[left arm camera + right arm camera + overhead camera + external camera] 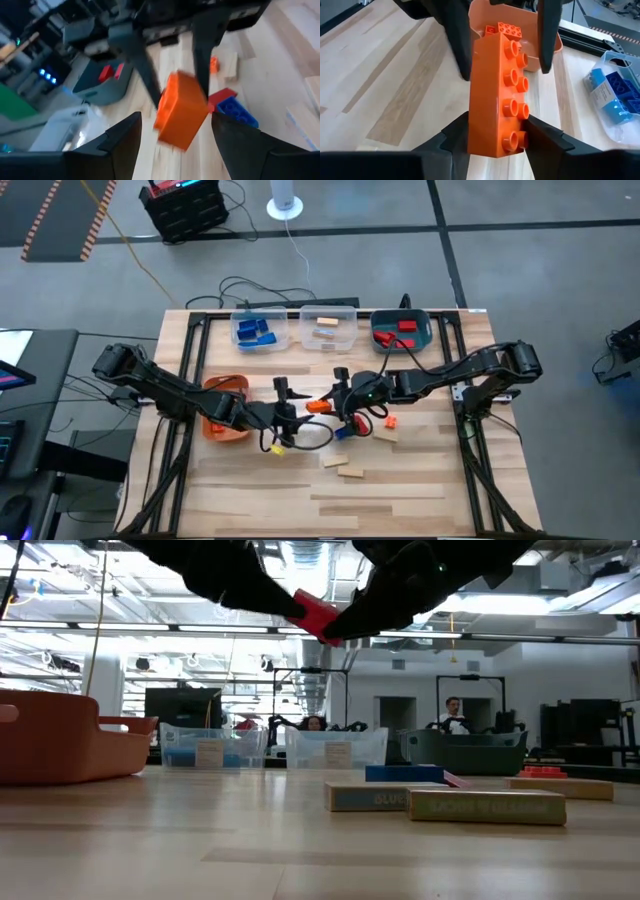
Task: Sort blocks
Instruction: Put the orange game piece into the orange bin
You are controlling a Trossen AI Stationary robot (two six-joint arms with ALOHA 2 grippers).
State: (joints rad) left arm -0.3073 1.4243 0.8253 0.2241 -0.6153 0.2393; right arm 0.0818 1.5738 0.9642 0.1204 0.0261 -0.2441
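Nearest, on the tabletop (400,480): two tan wood blocks (342,465) lying flat at the near middle, a blue block (405,773) just behind in the low view. Above mid-table, an orange brick (497,97) held long-side up, clenched in the jaws of the right gripper (338,402); studs facing the far bins. Left gripper (284,418) just opposite, jaws released and spread either side of that brick without closing on it. More loose pieces right of the grippers: a small orange block (392,420), another tan one (386,434). Orange bin (222,408) at left, holding orange bricks. Along the far edge, left to right: clear bin (260,330) with blue blocks, second clear bin (329,328) with tan pieces, teal bin (402,330) with red ones.
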